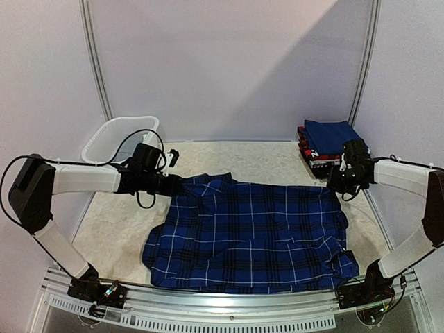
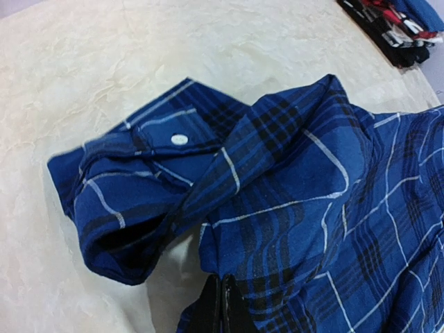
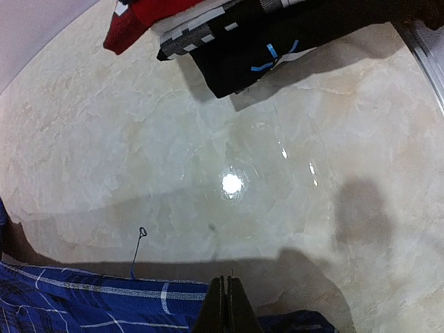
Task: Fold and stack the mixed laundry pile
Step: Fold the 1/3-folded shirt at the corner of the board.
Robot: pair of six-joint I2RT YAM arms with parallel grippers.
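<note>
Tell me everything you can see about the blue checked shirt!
The blue plaid shirt is soft dark-blue cloth crossed by thin white and black lines. It lies spread nearly flat on the pale table, slightly wrinkled, a white button showing at one bunched corner. The left gripper and right gripper pinch its far corners.

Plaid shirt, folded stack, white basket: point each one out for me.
plaid shirt (image 1: pixel 257 236), top external view, middle of its spread body
folded stack (image 1: pixel 329 134), top external view, blue garment on top
white basket (image 1: pixel 95 139), top external view, its left rim
</note>
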